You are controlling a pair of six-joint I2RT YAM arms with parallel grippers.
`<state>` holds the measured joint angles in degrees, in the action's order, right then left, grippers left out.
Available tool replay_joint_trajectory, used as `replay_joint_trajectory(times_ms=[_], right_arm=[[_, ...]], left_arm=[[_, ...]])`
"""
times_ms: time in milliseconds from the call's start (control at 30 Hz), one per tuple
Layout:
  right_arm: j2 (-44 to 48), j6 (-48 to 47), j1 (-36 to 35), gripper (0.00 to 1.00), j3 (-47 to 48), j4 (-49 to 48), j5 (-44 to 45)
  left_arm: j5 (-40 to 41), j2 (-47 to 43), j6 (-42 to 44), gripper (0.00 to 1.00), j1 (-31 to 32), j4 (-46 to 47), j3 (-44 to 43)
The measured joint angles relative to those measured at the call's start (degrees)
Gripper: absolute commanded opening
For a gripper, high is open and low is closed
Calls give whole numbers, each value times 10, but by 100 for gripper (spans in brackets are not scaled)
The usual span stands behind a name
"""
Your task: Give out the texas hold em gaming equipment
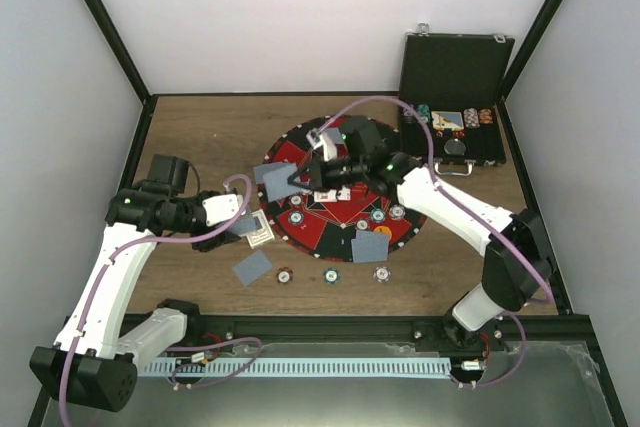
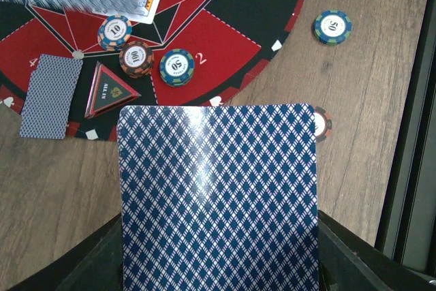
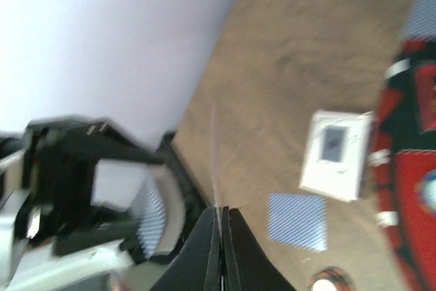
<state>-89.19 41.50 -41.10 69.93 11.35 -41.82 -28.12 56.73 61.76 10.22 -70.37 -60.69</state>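
A deck of glossy blue-and-white diamond-backed playing cards is held back-up by its long edges between the fingers of the left gripper, near the 8 o'clock rim of the round red-and-black mat. A single card, seen as a thin pale edge in the right wrist view, is pinched in the closed right gripper. The brown wooden tabletop is enclosed by white walls, with an open black hinged case at 2 o'clock. The numerals 10, 100 and 50 on the striped poker chips beside the black triangular marker are readable only in the left wrist view.
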Motion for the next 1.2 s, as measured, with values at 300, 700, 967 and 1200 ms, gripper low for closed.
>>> replay_joint_trajectory(times_ms=[300, 700, 967, 1200], right_arm=[[-16, -224, 15, 1, 48, 155, 392], [-154, -681, -28, 1, -109, -139, 859], [-164, -739, -47, 8, -147, -189, 862], [-164, -685, -75, 63, -154, -89, 801]], left_arm=[[0, 0, 0, 4, 0, 0, 0], [3, 0, 0, 4, 0, 0, 0], [9, -3, 0, 4, 0, 1, 8], [8, -3, 0, 4, 0, 2, 9]])
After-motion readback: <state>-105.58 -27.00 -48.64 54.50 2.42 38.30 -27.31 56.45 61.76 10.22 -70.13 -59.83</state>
